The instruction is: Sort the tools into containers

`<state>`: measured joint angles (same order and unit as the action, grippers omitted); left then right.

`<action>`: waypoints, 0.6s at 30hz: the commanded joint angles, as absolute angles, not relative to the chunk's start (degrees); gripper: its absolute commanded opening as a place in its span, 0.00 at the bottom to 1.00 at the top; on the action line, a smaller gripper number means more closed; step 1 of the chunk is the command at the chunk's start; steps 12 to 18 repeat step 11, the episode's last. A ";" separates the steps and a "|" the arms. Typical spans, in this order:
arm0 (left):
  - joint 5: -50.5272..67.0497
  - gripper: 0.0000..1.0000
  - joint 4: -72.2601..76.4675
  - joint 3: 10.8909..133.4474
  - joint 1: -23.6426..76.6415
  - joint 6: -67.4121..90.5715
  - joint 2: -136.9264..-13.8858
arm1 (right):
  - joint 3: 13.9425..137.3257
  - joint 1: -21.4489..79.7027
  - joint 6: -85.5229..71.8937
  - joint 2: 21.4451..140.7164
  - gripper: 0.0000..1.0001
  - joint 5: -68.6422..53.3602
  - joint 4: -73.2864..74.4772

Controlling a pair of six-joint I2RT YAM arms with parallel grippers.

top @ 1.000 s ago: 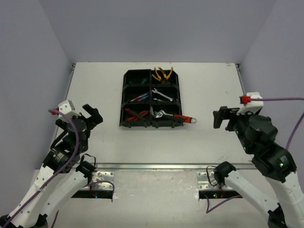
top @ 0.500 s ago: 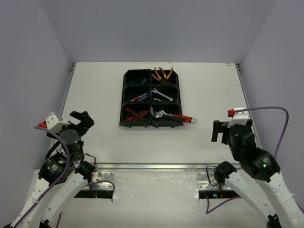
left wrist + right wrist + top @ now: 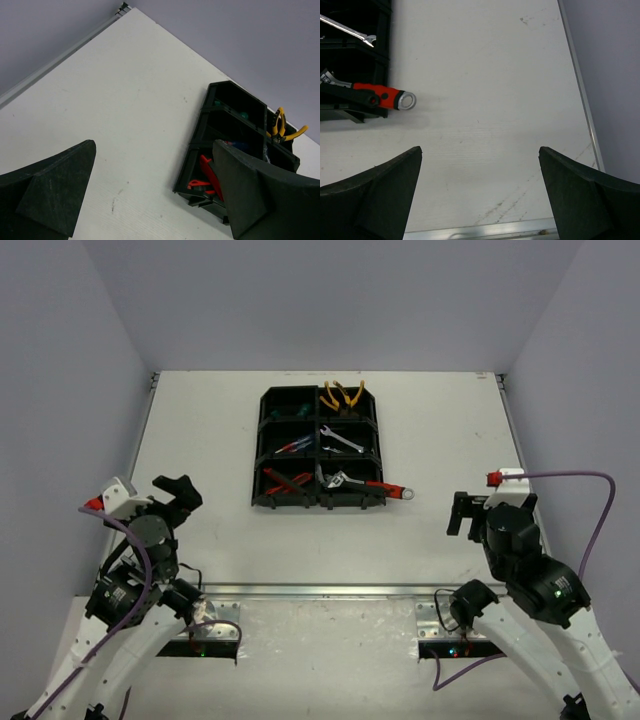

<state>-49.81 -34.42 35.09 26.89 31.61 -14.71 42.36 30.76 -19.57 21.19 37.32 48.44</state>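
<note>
Left gripper point(image 3: 182, 491) and right gripper point(image 3: 458, 512) gape wide, empty, low in frame. Mid-frame, the adjustable wrench point(image 3: 378, 485) overhangs the tray point(image 3: 262, 432) — likely rigid, weighty steel, best pinched mid-handle.

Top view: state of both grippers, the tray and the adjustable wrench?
left gripper, open, holding nothing
right gripper, open, holding nothing
organizer tray, upright, tools in its compartments
adjustable wrench, lying in the near-right compartment, red handle sticking out past the tray's right wall
</note>
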 commanded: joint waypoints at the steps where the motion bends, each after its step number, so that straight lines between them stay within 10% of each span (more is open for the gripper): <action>1: -48.34 1.00 -30.85 34.36 26.19 29.80 -13.54 | 41.84 30.76 -20.92 20.66 0.99 38.15 45.26; 18: -40.50 1.00 -26.84 32.30 26.28 24.73 -11.91 | 40.77 30.76 -21.89 19.57 0.99 38.18 42.70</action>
